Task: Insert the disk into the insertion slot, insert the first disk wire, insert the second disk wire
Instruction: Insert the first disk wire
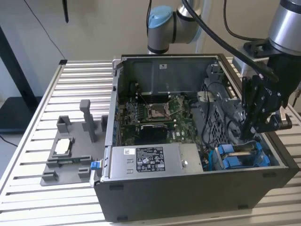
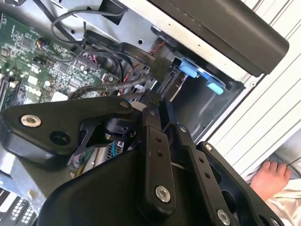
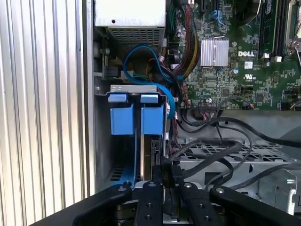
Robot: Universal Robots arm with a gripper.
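Note:
The disk (image 1: 240,157) stands on edge in the insertion slot at the case's front corner, on the exterior view's right, with the blue tabs of its carrier uppermost. In the first wrist view the disk (image 3: 153,148) shows as a thin edge below two blue carrier tabs (image 3: 139,117). My gripper (image 1: 248,135) reaches down into the case just behind that bay. Its narrow fingers (image 3: 159,175) are close together at the disk's end, where a black disk wire (image 3: 202,155) runs in. The connector between them is largely hidden. In the second wrist view my gripper (image 2: 159,101) points at the bay.
The open case (image 1: 188,197) lies on a slatted table (image 1: 28,207). It holds a motherboard (image 1: 155,113), a silver labelled power-supply box (image 1: 150,160) and loose black cables (image 1: 216,103). A blue cable (image 3: 155,70) loops above the bay. A grey fixture (image 1: 70,150) is on the exterior view's left. A bare foot (image 2: 273,176) rests beside the table.

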